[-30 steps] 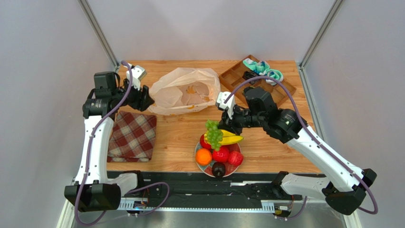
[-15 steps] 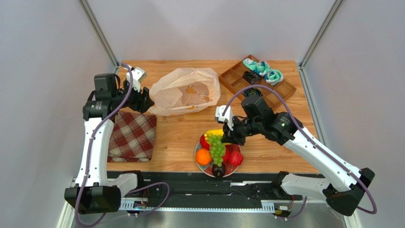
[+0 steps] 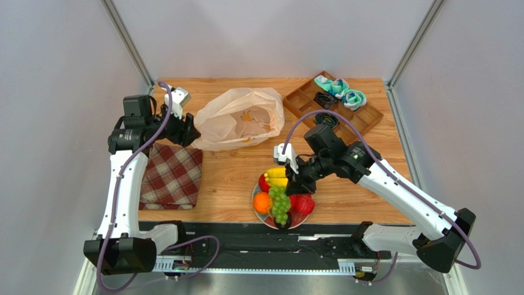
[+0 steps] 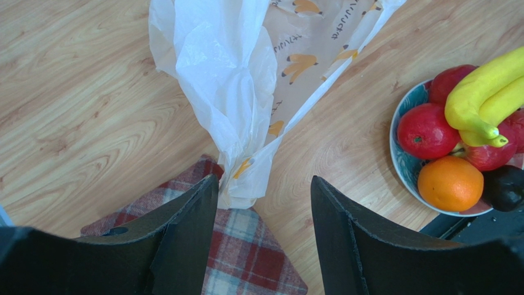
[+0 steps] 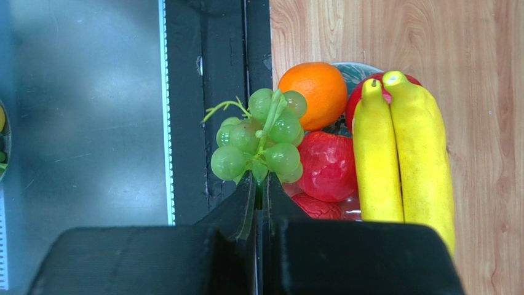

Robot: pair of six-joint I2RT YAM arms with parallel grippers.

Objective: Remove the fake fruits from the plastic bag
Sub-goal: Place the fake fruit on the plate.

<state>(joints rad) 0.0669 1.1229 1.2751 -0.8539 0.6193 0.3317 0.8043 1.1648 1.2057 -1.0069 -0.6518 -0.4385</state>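
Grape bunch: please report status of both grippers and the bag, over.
Right gripper shut on grape bunch, over plate's near edge. Left gripper open, plastic bag corner below its jaws. Nothing in the way.

Plain light-grey walls (image 3: 61, 92) box the place in on three sides, with bare metal posts (image 3: 126, 43) running up the back corners. The light-grained wooden tabletop (image 4: 74, 92) sits right under the left fingers (image 4: 184, 233) and spreads out ahead of them. Just beside the right fingers (image 5: 240, 212), off the wood, there's a black rail (image 5: 209, 61), then a dull grey metal surface (image 5: 80, 92). Lighting's soft and even, nothing harsh.
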